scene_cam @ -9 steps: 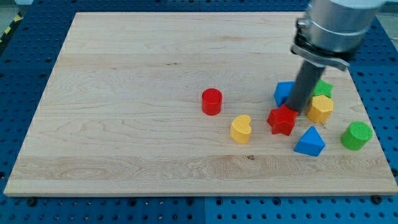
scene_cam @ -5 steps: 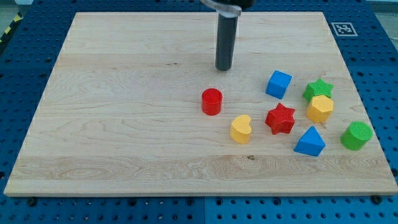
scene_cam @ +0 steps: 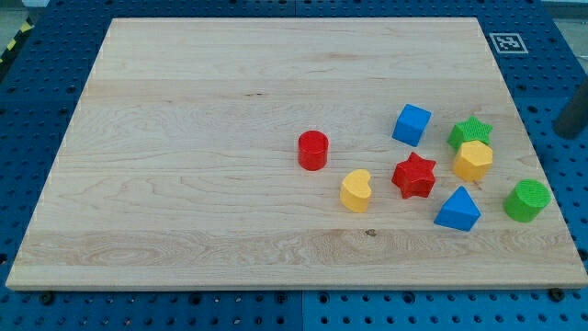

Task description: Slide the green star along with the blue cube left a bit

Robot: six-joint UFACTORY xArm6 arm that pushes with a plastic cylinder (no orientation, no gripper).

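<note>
The green star (scene_cam: 470,131) lies at the board's right side, touching the top of a yellow hexagon (scene_cam: 472,161). The blue cube (scene_cam: 412,124) stands apart to the star's left. The dark rod shows only at the view's right edge, beyond the board's right side. My tip (scene_cam: 566,134) is well to the right of the green star and touches no block.
A red star (scene_cam: 414,176), blue triangle (scene_cam: 457,210) and green cylinder (scene_cam: 526,200) lie below the star and cube. A yellow heart (scene_cam: 356,190) and red cylinder (scene_cam: 312,150) sit further left. The wooden board (scene_cam: 184,184) rests on a blue perforated table.
The rod left the gap between blue cube and green star, crossed to the board's upper middle, then swung to the view's right edge. The blue cube ended slightly up and left.
</note>
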